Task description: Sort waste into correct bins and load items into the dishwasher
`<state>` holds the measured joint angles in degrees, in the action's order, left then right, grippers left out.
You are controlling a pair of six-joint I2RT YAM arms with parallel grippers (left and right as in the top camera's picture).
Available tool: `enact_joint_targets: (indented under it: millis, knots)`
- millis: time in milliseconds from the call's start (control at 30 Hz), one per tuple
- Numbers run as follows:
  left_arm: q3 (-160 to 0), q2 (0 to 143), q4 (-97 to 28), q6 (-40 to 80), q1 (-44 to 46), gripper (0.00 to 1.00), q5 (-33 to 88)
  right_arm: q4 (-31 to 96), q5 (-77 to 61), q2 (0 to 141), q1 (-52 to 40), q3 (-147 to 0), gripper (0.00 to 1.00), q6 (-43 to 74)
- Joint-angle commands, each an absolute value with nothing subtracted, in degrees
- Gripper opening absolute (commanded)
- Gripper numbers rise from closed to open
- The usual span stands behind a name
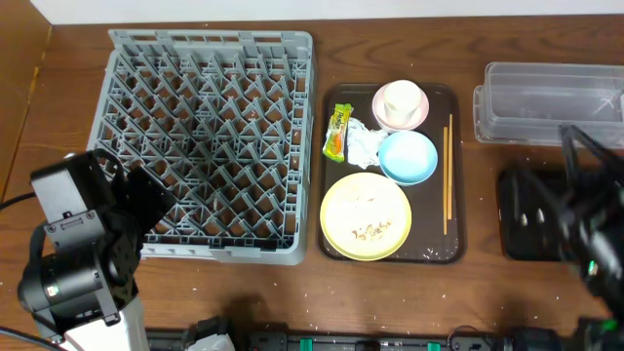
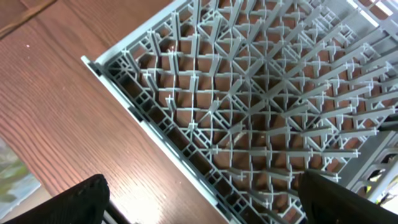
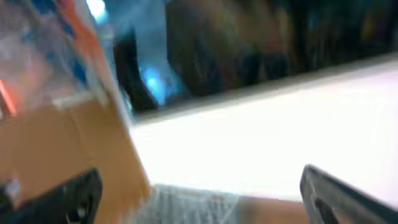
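Observation:
The grey dish rack fills the table's left side and stands empty. On the brown tray are a pinkish-white cup, a light blue bowl, a pale yellow plate with rice bits, a yellow-green and orange snack wrapper, a crumpled white wrapper and chopsticks. I cannot make out a separate white bowl. My left gripper is open and empty over the rack's front-left corner. My right gripper is open, empty and blurred, raised over the black bin.
The clear plastic container stands at the back right, behind the black bin. The left arm's base sits at the front left corner. A strip of bare wood lies between the rack and the tray.

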<state>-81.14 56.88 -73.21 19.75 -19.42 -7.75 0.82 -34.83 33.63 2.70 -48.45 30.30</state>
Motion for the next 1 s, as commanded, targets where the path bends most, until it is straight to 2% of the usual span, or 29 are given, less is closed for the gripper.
enact_joint_targets:
  millis: [0, 67, 200, 333, 467, 533, 600, 700, 800, 900, 933, 967]
  knots:
    - [-82.0, 56.9, -73.4, 20.5, -19.7, 0.98, -8.4, 22.6, -45.3, 52.2, 1.4, -68.5, 0.99, 10.2]
    - [-82.0, 56.9, -73.4, 20.5, -19.7, 0.98, -8.4, 38.0, -44.6, 61.9, -1.1, -80.8, 0.99, 2.6]
    - [-82.0, 56.9, -73.4, 20.5, -19.7, 0.98, -8.4, 56.9, -44.4, 77.7, -8.3, -99.5, 0.99, -3.9]
    - [-82.0, 56.9, -73.4, 20.5, -19.7, 0.98, -8.4, 62.2, -48.9, 86.9, -14.5, -107.2, 0.99, -3.4]
    - [-82.0, 56.9, -73.4, 20.5, -19.7, 0.98, -8.4, 55.1, -55.6, 92.0, -18.5, -106.8, 0.99, -1.1]
    - [-82.0, 56.9, -73.4, 20.5, -19.7, 0.98, -8.4, 52.2, -44.9, 94.5, -21.3, -106.8, 0.99, 7.7]
    - [-82.0, 56.9, -73.4, 20.5, -19.7, 0.98, -8.4, 52.2, -28.1, 96.7, -24.3, -106.8, 0.99, 15.4]
    - [-82.0, 56.9, -73.4, 20.5, -19.7, 0.98, -8.4, 52.7, -10.5, 100.7, -29.6, -106.8, 0.99, 15.6]
    - [-82.0, 56.9, -73.4, 20.5, -19.7, 0.98, -8.4, 52.7, -3.7, 106.0, -33.5, -106.8, 0.98, 15.6]
    - [-82.0, 56.9, -73.4, 20.5, -19.7, 0.98, -8.4, 52.1, 4.4, 111.8, -35.7, -106.8, 0.93, 18.7]
    - [-82.0, 57.0, -73.4, 20.5, -19.7, 0.98, -8.4, 52.1, 7.6, 113.5, -36.0, -106.8, 0.88, 20.2]
    - [-82.0, 56.9, -73.4, 20.5, -19.7, 0.98, -8.4, 52.0, 10.0, 115.0, -36.1, -106.8, 0.78, 21.4]
